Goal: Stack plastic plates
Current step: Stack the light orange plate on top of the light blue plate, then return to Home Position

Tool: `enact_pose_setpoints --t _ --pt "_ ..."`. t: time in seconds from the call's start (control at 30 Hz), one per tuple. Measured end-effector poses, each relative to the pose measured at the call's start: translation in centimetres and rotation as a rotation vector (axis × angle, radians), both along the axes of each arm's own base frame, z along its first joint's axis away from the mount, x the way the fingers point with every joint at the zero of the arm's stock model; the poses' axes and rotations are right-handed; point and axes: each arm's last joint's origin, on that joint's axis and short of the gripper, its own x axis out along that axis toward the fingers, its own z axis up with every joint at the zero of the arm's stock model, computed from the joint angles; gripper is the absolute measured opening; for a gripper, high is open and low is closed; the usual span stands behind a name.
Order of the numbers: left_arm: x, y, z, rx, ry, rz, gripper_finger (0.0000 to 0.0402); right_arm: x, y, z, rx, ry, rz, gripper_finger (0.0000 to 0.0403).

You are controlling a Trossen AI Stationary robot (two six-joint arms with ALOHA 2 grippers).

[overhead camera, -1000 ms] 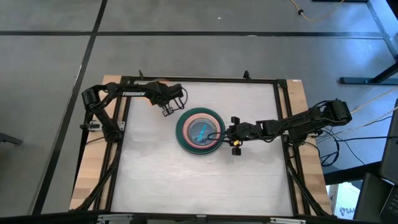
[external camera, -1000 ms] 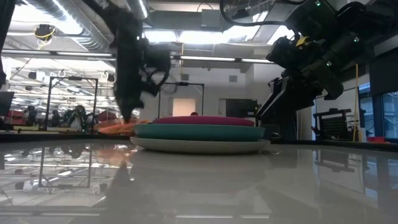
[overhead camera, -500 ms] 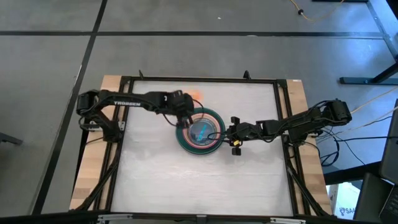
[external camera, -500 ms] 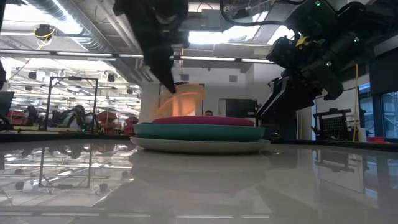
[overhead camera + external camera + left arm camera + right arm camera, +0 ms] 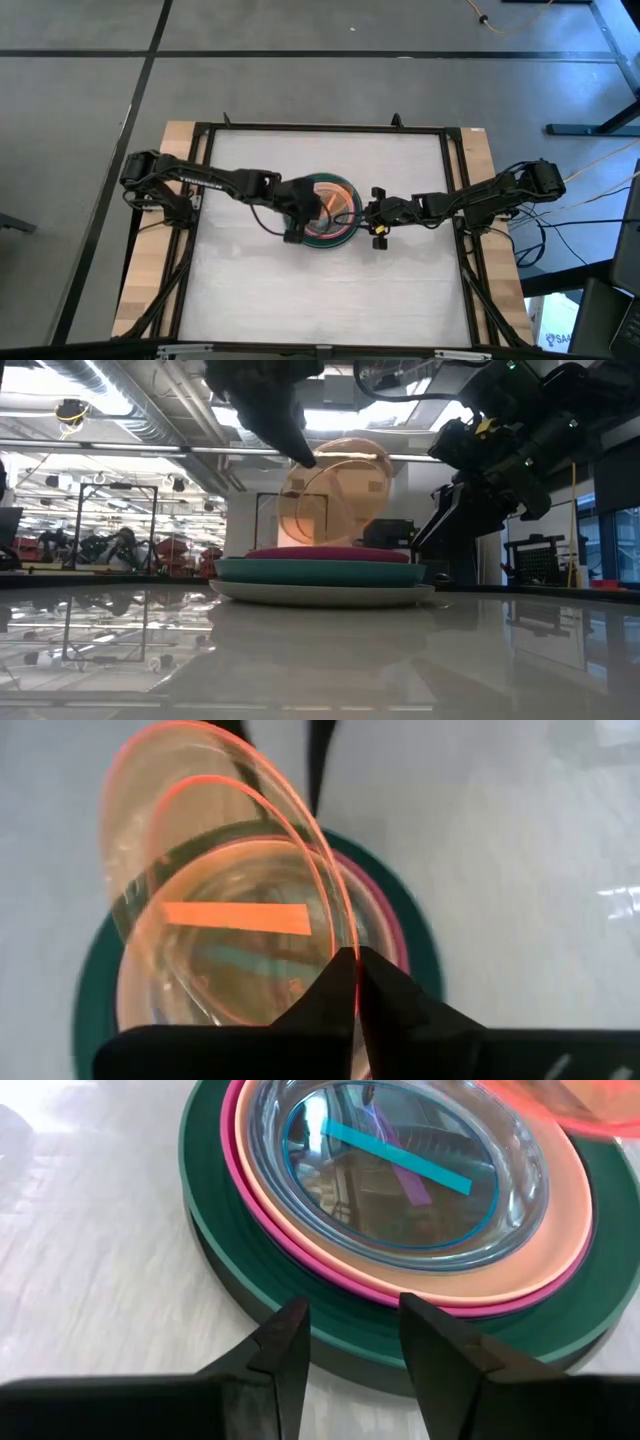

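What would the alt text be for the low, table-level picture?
A robot's left hand holds a see-through orange plate tilted on edge above a stack of plates on a glossy table. The right hand waits beside the stack.

white glossy table top (image 5: 300, 290) inside a black metal frame (image 5: 455, 200); light wood base (image 5: 140, 290) showing past the frame on both sides; grey floor (image 5: 300, 90) crossed by dark lines; cables (image 5: 590, 165) on floor beside the table; low view: ceiling ducts (image 5: 120, 400), lights, racks (image 5: 110, 510) behind.
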Motion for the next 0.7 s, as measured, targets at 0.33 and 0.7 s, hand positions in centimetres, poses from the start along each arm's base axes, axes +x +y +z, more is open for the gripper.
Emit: enact_pose_setpoints --t 0.33,0.7 --pt "-0.2 -1.4 -1.9 -0.005 0.035 -0.008 0.0014 0.0 0.0 0.0 0.002 -0.005 -0.006 0.0145" --pt "-0.5 -1.1 -3.2 0.033 0.02 0.021 0.0021 0.0 0.0 0.0 0.004 -0.006 -0.007 0.0145"
